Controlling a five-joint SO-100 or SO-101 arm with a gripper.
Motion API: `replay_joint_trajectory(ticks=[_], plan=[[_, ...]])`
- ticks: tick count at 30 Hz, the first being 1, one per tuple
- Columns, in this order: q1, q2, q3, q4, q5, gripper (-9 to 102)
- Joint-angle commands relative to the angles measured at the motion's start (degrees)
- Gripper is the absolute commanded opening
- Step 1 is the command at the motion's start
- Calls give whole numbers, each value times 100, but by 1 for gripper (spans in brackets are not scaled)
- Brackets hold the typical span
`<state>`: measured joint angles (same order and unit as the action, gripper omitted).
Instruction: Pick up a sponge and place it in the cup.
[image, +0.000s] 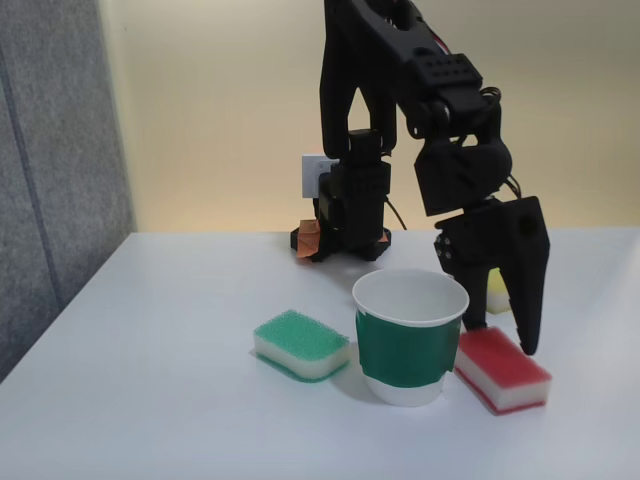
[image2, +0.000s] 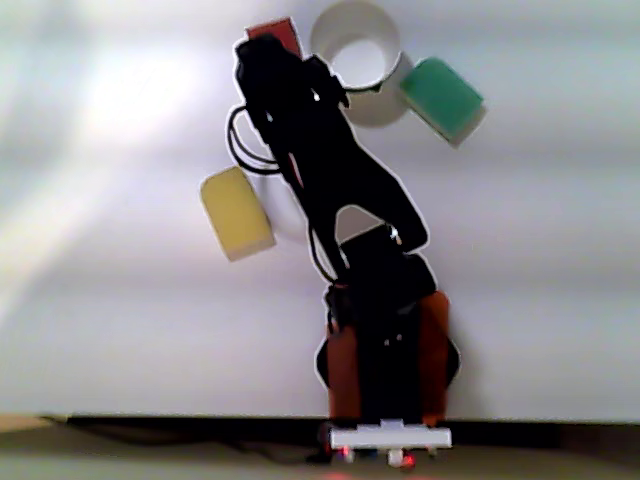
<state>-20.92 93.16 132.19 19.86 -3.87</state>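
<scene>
Sponge, red-topped, lies flat on the worktop just beside the cup, uncaught. I have the pincer apart above it, one finger at its back edge, presumably lining up a grab.

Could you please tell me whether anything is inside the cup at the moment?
In the fixed view the cup shows only a bare white inner wall; its bottom is hidden by the rim. From above, the other view also shows it empty. The red sponge lies beside it.
</scene>
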Motion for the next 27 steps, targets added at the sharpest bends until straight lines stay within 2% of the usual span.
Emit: replay_joint_trajectory(ticks=[1, 11, 19, 24, 27], plan=[[-62, -149, -35, 18, -35, 21], [325, -1063, -299, -580, 79, 0], [475, -1063, -185, -747, 492, 0], [413, -738, -316, -237, 624, 0], [413, -519, -519, 62, 598, 19]])
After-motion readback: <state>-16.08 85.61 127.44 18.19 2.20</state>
